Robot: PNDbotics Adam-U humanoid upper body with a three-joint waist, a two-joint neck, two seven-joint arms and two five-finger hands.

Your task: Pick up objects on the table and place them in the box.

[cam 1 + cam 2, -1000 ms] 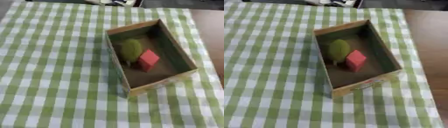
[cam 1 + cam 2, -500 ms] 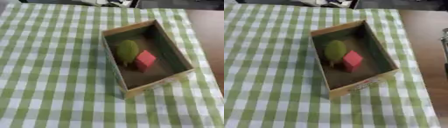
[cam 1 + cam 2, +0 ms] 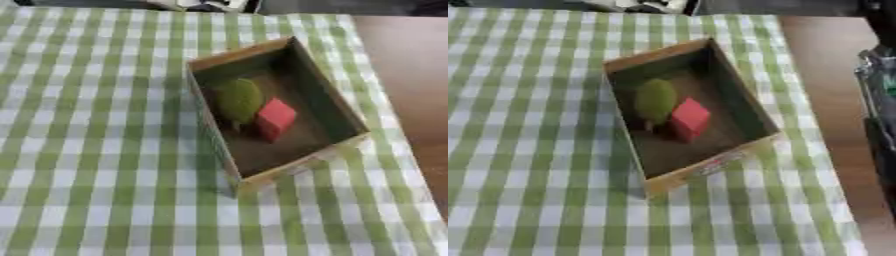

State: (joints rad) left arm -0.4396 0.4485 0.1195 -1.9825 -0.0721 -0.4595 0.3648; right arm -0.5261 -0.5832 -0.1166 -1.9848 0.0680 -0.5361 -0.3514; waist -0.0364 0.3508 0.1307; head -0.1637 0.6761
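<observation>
Already inside the cardboard box (image 3: 278,172) sit a green rounded object (image 3: 238,99) and a red block (image 3: 276,118) touching it – a robot hand shows at the right edge – a careless reach could shove the box askew

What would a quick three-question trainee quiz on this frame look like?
1. True or false: the red block lies inside the cardboard box.
2. What sits beside the red block in the box? A) green rounded object B) blue cup C) yellow ball
3. Fill in: the box stands on a green and white ____ tablecloth.

Key: 1 true; 2 A, the green rounded object; 3 checked. A robot hand shows at the right edge.
</observation>
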